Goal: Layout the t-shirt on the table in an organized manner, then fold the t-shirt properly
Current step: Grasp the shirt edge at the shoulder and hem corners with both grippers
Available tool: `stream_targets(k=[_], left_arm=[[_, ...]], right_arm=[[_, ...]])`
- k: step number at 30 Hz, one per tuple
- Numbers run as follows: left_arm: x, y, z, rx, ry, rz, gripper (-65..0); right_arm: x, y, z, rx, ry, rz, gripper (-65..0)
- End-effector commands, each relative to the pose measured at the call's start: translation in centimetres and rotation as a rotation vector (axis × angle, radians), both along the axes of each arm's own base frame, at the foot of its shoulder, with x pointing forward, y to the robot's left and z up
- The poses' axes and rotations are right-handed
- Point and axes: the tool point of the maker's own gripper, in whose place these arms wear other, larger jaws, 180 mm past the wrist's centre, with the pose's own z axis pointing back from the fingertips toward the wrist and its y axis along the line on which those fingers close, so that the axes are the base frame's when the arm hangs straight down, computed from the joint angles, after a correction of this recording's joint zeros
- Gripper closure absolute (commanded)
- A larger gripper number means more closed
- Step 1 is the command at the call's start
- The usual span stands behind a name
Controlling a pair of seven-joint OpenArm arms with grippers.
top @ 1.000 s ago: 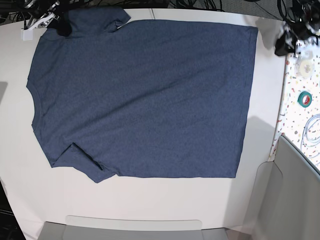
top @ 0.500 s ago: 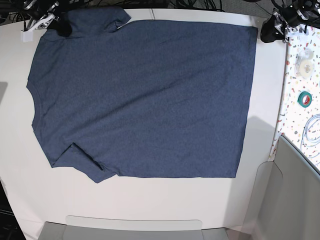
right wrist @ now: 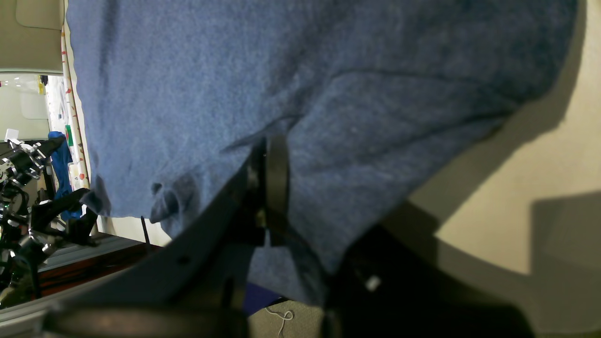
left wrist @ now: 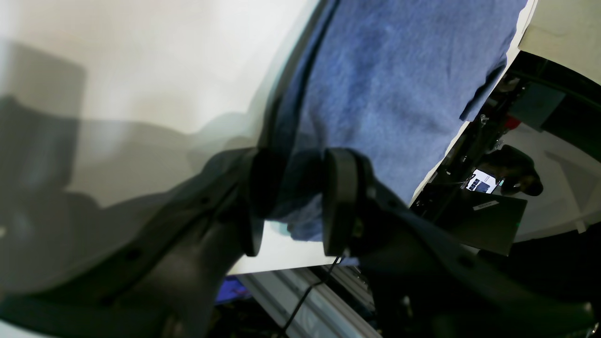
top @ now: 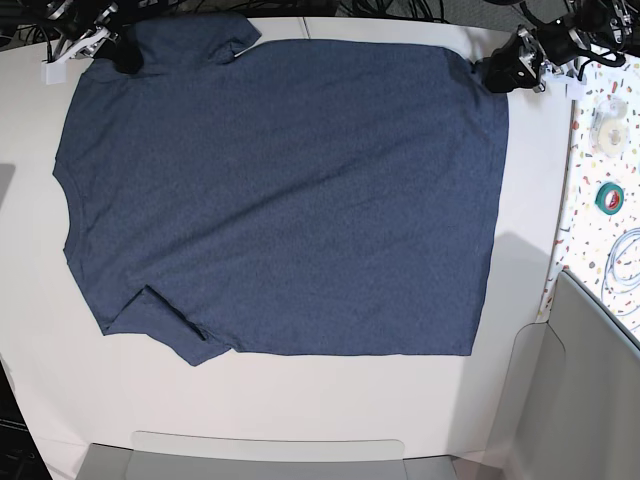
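Observation:
The dark navy t-shirt (top: 280, 190) lies spread flat on the white table (top: 300, 400), neck end to the left in the base view, no lettering showing. My left gripper (top: 498, 72) sits at the shirt's far right hem corner. In the left wrist view its gripper (left wrist: 293, 211) is open, with that cloth corner (left wrist: 389, 94) lying between the two black fingers (left wrist: 340, 206). My right gripper (top: 122, 55) is at the far left sleeve. In the right wrist view the right gripper (right wrist: 270, 188) is shut on a pinch of the t-shirt (right wrist: 235, 70).
A speckled strip runs along the table's right side, carrying a green tape roll (top: 609, 197), a white roll (top: 610, 135) and a coiled cable (top: 625, 255). A grey panel (top: 590, 400) stands at the near right. Dark cables crowd the far edge.
My left gripper has moved leftward from the table's far right edge onto the shirt's far right hem corner. The right gripper and most of the shirt have stayed put, but that corner has been pushed in and bunched.

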Motion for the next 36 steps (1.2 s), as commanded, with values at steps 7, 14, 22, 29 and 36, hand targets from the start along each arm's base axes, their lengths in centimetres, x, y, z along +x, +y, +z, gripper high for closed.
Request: stream_targets(k=[7,14,22,29,36], left_arm=[[-3.1,1.5,-1.0,0.063,0.123,-0.02,-20.6],[-4.4,3.1,-2.1,0.169,0.183,-0.038,-20.7],[-5.5,6.4,-0.9,0.225,0.183,0.054,-20.8],[-5.6,6.1,-0.5,0.191,0.177,0.065,-25.4],[-5.2,3.1,-0.6,0.077,0.147,0.066,-27.8]], right_arm=[[-2.7,-0.7,-1.8,-0.061,0.145,0.047,0.0],[-2.7,-0.7,-1.8,-0.061,0.145,0.047,0.0],[-2.7,-0.6,-1.8,-0.06,0.146,0.048,0.0],[-2.7,-0.6,-1.8,-0.06,0.146,0.048,0.0],[-2.4,-0.1,-1.9,-0.057,0.149,0.086,0.0]])
